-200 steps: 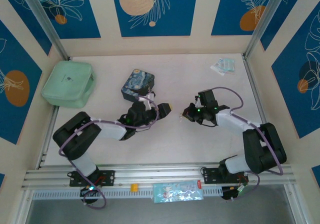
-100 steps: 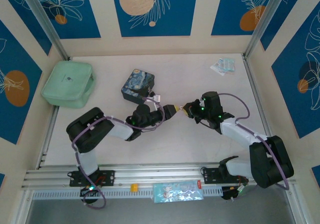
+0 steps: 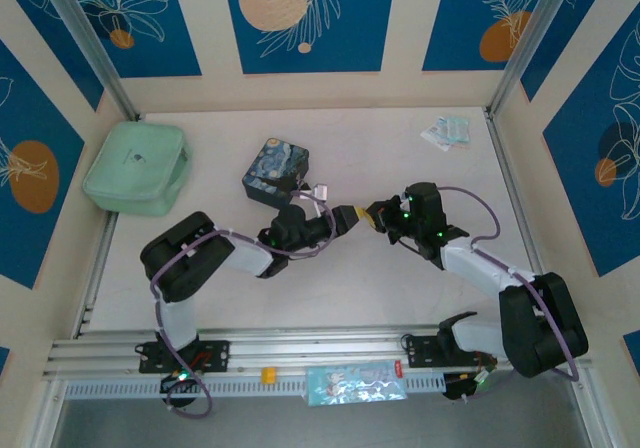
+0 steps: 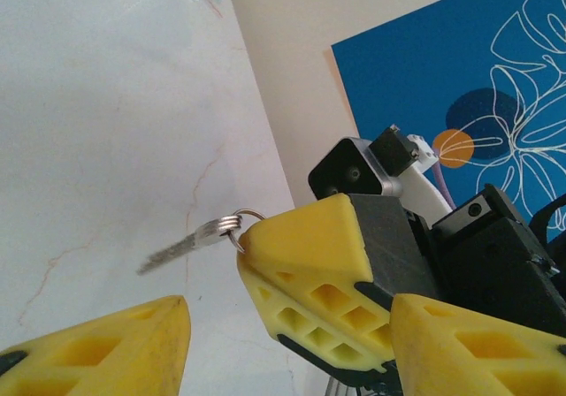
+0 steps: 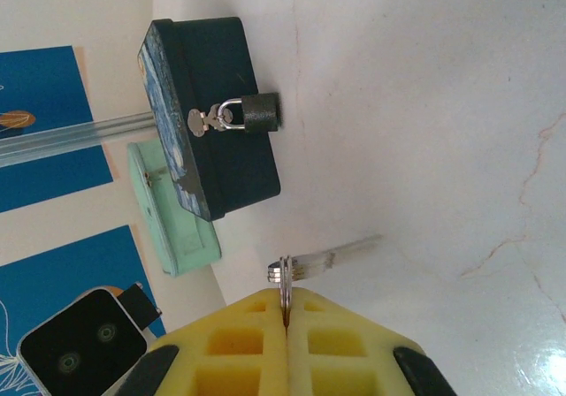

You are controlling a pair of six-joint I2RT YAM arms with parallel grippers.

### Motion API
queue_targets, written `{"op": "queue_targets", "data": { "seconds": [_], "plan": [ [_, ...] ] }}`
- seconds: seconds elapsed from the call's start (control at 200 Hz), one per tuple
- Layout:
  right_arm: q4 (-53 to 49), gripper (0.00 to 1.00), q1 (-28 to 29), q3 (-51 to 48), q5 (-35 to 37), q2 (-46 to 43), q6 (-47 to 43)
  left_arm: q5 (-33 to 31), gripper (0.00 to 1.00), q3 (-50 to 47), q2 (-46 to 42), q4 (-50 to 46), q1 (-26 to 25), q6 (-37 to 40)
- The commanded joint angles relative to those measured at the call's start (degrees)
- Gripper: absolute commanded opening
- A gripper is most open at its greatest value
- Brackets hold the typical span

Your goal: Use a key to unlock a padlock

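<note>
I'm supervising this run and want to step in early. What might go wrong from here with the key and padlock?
1. The right gripper pinches only the ring, so the key may swing off aim.
2. The open left gripper sits close to it; closing could knock the key.
3. The padlock hangs from the tin with nothing steadying it, so it may pivot away.

Bright, even light with soft shadows; close foreground slightly blurred
</note>
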Motion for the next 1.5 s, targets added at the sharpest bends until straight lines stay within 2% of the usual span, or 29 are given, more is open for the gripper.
{"op": "queue_targets", "data": {
  "seconds": [0.0,0.185,0.445,0.6,0.68,0.815,0.925,1.09,1.255,1.496],
  "plan": [
    [0.0,0.0,0.14,-0.74,0.33,-1.34,-0.2,-1.35,0.64,-0.12,0.28,-0.85,-0.57,2.05],
    [-2.7,0.0,0.66,0.05,-1.03,1.39,-2.58,-2.49,0.66,-2.35,-0.35,1.91,1.91,0.6],
    [-5.06,0.0,4.38,-0.3,1.34,7.89,-5.76,-3.54,0.68,-3.98,-6.33,-6.61,3.93,5.15],
    [-8.07,0.0,4.63,-0.76,2.23,10.25,-7.44,-3.48,0.68,-5.03,-6.19,-5.43,4.23,4.18],
    [-12.12,0.06,4.53,-0.82,4.14,10.32,-9.62,-3.46,0.68,-5.23,-5.58,-4.4,4.28,3.57],
    [-19.54,0.25,4.61,-0.41,8.33,7.68,-13.3,-3.02,0.68,-4.86,-5.01,-3.56,4.3,3.05],
    [-26.36,0.34,5.26,1.59,14.54,4.09,-17.81,-2.6,0.68,-4.47,-5.16,-3.87,4.4,3.06],
    [-32.13,0.36,6.25,7.16,19.62,3.91,-28.29,-1.87,0.68,-3.57,-5.57,-4.88,4.8,3.47],
    [-35.83,0.36,7.12,13.76,21.04,10.54,-37.09,-1.98,0.68,-3.39,-6.47,-6.15,4.85,4.12],
    [-38.59,0.39,11.56,20.96,23.41,21.17,-41.0,-2.3,0.68,-3.91,-7.32,-6.97,4.82,4.51]
  ]
}}
